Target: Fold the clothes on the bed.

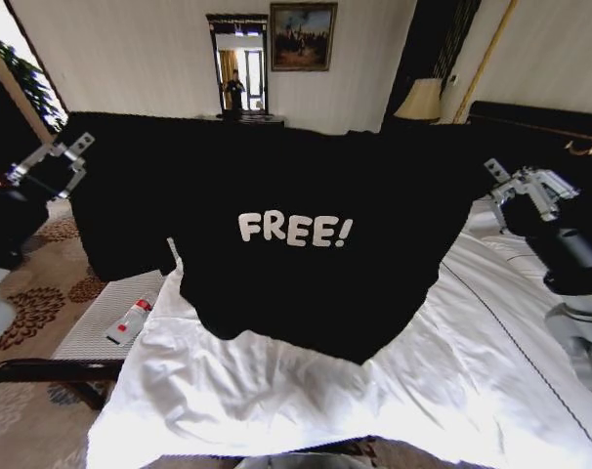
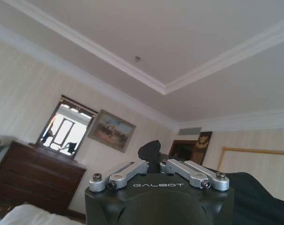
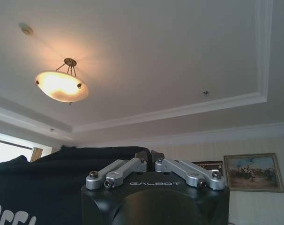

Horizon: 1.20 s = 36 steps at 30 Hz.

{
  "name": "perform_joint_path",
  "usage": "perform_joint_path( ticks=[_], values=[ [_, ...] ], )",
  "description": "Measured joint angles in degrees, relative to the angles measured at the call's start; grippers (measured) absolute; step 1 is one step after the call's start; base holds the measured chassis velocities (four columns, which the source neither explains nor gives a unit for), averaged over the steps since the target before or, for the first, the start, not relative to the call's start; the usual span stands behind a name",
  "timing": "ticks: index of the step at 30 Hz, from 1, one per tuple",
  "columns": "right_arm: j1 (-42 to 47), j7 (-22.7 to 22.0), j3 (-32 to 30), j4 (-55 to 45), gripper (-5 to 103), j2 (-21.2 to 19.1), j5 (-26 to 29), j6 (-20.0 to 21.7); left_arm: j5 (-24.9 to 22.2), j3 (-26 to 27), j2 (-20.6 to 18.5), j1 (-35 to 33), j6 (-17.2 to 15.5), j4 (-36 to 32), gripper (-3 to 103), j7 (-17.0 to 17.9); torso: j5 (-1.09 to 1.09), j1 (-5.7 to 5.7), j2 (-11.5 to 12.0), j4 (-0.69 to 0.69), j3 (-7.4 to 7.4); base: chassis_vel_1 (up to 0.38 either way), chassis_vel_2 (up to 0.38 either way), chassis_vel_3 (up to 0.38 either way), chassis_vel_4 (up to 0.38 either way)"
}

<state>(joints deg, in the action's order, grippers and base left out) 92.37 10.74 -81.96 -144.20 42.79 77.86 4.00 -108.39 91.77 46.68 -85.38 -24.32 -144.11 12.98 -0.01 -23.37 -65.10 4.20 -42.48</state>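
Silver-linked fingers on two black grippers, both raised to shirt-top height, one at each side of the spread garment. Left gripper [image 1: 79, 147]: at the shirt's left upper corner, linkages folded inward, fingertips pinched on black cloth; its wrist view [image 2: 153, 157] shows a dark fold bunched between the tips. Right gripper [image 1: 493, 174]: at the right upper corner, arm bent up from a grey elbow joint at the frame's right edge; its wrist view [image 3: 146, 155] shows the tips drawn together against the shirt's top edge.

Black T-shirt [image 1: 296, 215]: held up and stretched wide between the two grippers, chest facing the robot, white "FREE!" lettering centred, hem hanging just above the bedding. Part of the lettering appears in the right wrist view [image 3: 34, 197].

Bed [image 1: 472, 371]: white sheets, rumpled beneath the shirt, dark headboard at the right. Narrow white-cushioned bench [image 1: 101, 327] beside the bed on the left, carrying a small white bottle [image 1: 130, 320] with red markings. Patterned carpet [image 1: 32, 303] below.

Room: pale striped walls, framed painting [image 1: 303, 36], mirror [image 1: 239, 63] over a dark dresser [image 2: 34, 180], table lamp [image 1: 420, 100]. White ceiling with moulding and a lit ceiling lamp [image 3: 61, 85] appear in the wrist views.
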Motion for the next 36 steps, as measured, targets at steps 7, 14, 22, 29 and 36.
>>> perform_joint_path(
  ticks=[7,14,22,29,36],
  values=[
    [-3.41,-8.65,-5.68,0.41,3,-6.13,9.42,5.25,-10.54,4.84,-5.29,0.22,-3.81,0.38,1,6.87,0.01,0.02,-0.01,0.07,0.01,0.0,0.0,0.0,0.0],
    [-3.62,-15.92,19.7,0.95,3,-4.96,4.26,12.49,9.48,-24.68,-3.74,3.86,-12.39,0.88,1,6.55,0.03,-0.03,0.01,0.05,-0.02,0.0,0.0,0.0,0.0],
    [-9.78,-15.94,51.88,14.05,3,-2.05,-5.68,14.54,36.16,-60.44,1.55,13.4,-13.25,13.36,1,2.77,0.02,0.0,0.0,0.06,-0.01,0.0,0.0,0.0,0.0],
    [-12.23,-13.64,54.12,19.53,3,0.47,-8.38,11.54,38.6,-64.31,6.43,16.91,-10.54,20.39,1,0.01,0.03,-0.03,0.02,0.06,-0.02,0.0,0.0,0.0,0.0],
    [-17.89,-7.9,50.91,20.37,3,-0.35,-7.42,5.98,31.96,-60.95,6.49,22.72,-6.98,19.33,1,-1.12,0.01,0.02,0.0,0.06,0.0,0.0,0.0,0.0,0.0]
  ],
)
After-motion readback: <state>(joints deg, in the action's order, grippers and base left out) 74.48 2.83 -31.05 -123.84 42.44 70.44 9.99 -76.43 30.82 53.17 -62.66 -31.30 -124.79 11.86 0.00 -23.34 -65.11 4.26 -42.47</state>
